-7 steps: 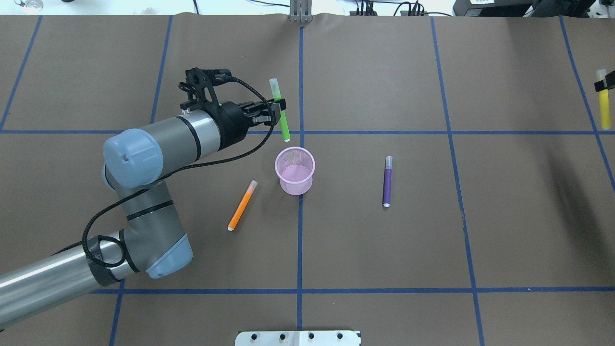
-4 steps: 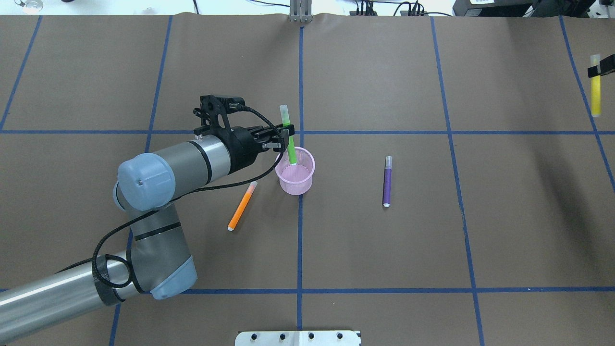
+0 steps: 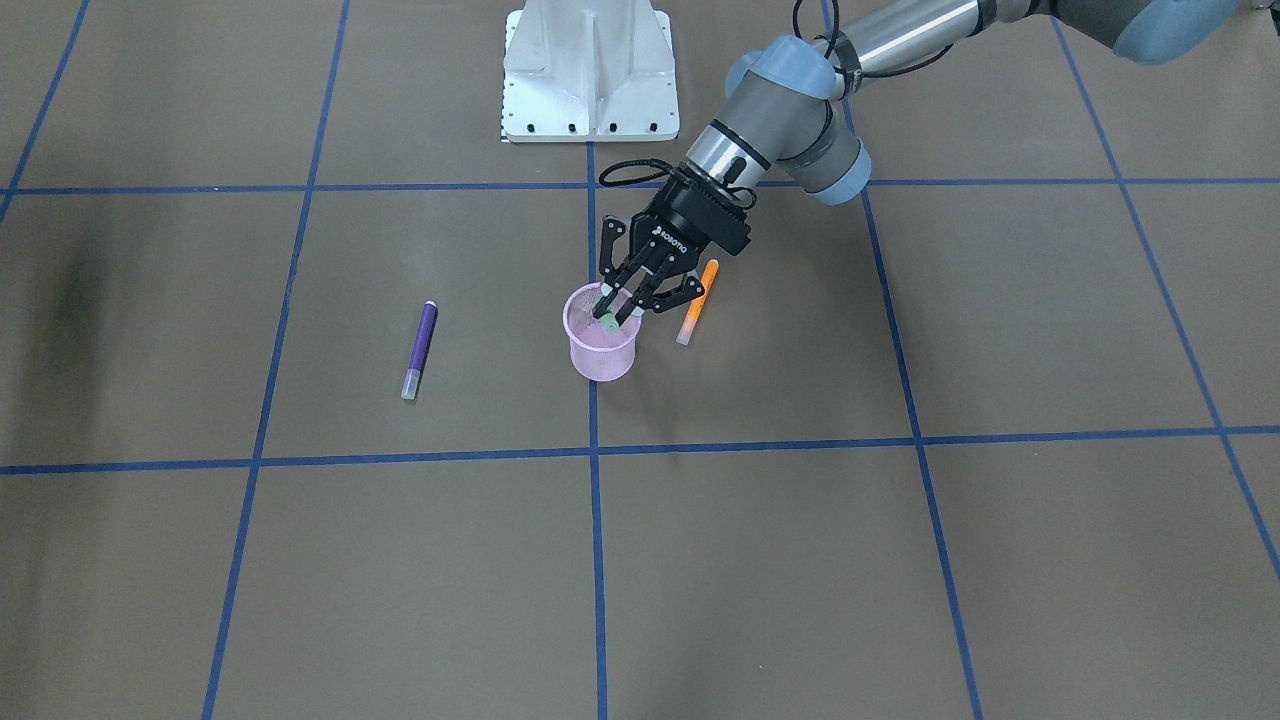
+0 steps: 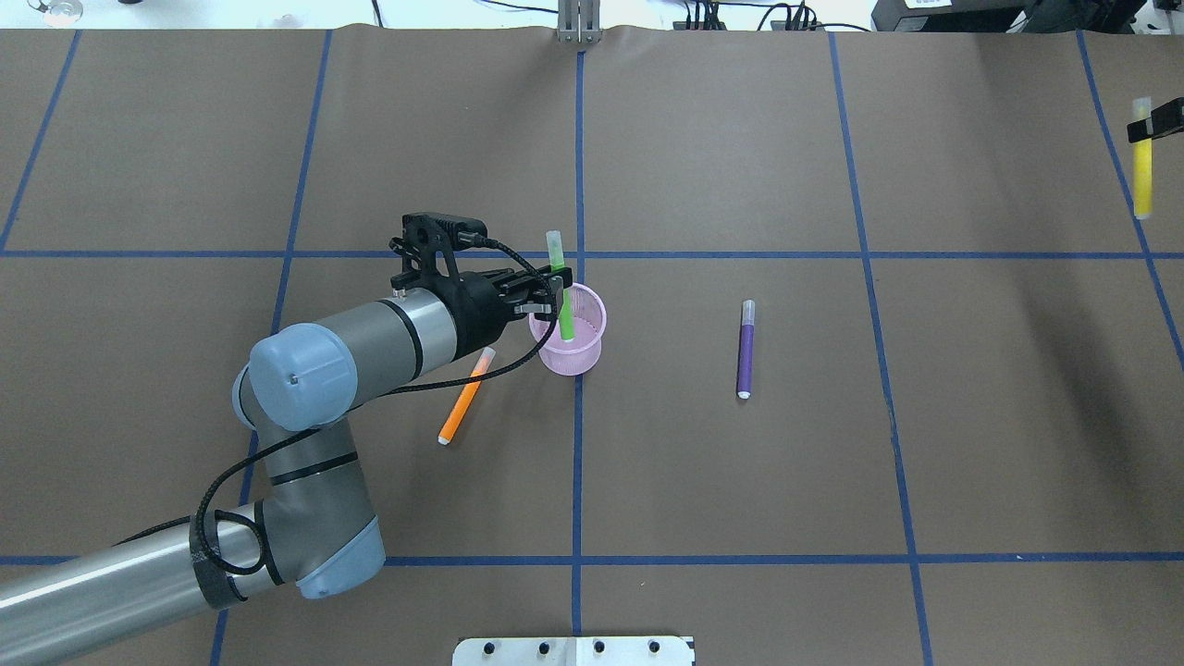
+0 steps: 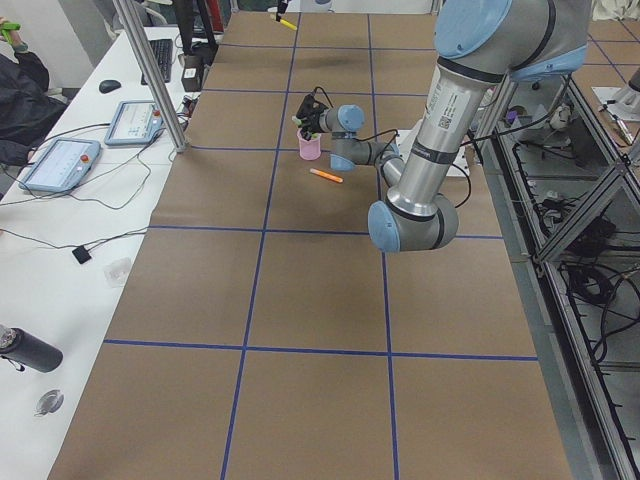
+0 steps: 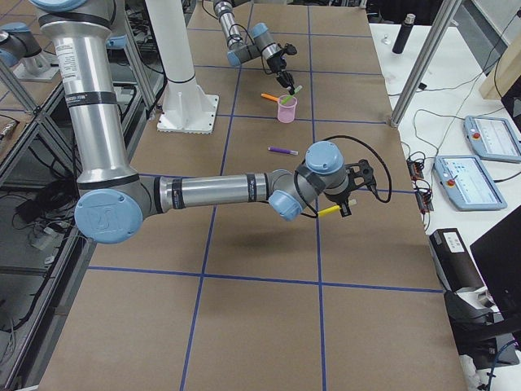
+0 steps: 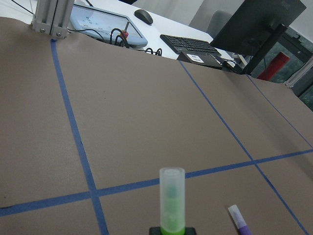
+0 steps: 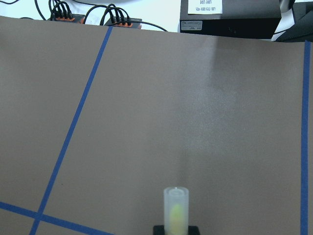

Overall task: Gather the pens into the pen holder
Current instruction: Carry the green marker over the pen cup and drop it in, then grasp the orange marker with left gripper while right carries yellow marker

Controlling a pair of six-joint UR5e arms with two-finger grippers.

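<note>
Left gripper (image 4: 558,277) clamped on green pen (image 4: 565,316), tip inside pink cup (image 4: 572,359): I'd straighten it, lower off the rim, then release; right gripper (image 4: 1147,129) grips yellow pen (image 4: 1143,180), well apart.

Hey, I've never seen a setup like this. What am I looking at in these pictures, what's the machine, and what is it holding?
These are two robot arms at a brown table marked with blue tape, each ending in a two-finger gripper. One picture looks down from behind the robot, one faces it, two look along the table from its ends, and two come from cameras on the wrists. The left gripper holds a green pen, its lower end inside the pink mesh pen holder. The right gripper holds a yellow pen far off to the side. An orange pen and a purple pen lie on the table.
</note>
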